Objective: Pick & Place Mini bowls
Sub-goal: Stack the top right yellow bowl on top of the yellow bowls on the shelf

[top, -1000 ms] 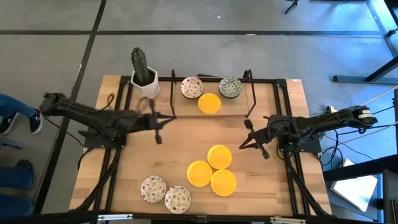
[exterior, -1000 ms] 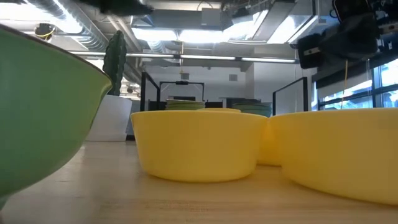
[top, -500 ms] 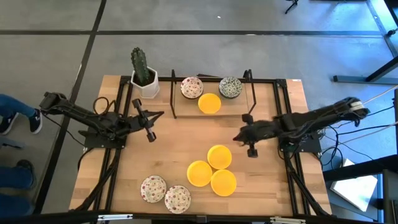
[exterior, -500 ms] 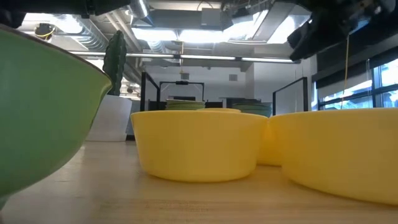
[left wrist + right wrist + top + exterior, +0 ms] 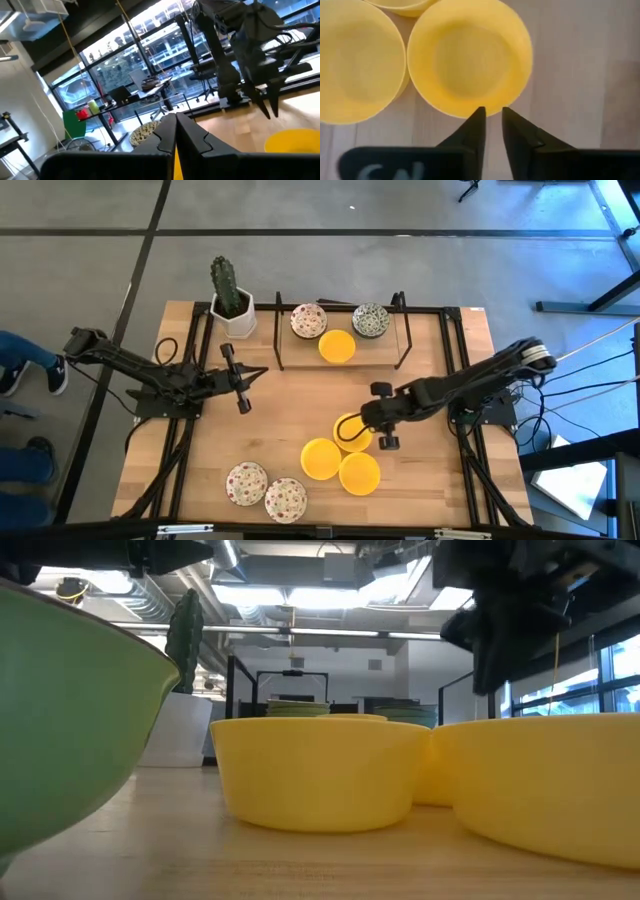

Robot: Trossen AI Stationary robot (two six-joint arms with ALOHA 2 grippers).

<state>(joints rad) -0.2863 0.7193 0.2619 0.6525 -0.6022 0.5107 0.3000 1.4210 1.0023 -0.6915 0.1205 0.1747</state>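
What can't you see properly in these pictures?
- High view: the right gripper and its arm cover part of one yellow bowl.
- Low view: a big green bowl close to the camera hides the table's left part.
- Low view: the right-hand yellow bowl is cut off by the edge.
- Left wrist view: the speckled bowl is partly behind the left gripper.

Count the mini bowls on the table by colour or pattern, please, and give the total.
Plain yellow bowls: 4
White bowls with red-pink speckles: 3
White bowls with green-grey pattern: 1
Total: 8
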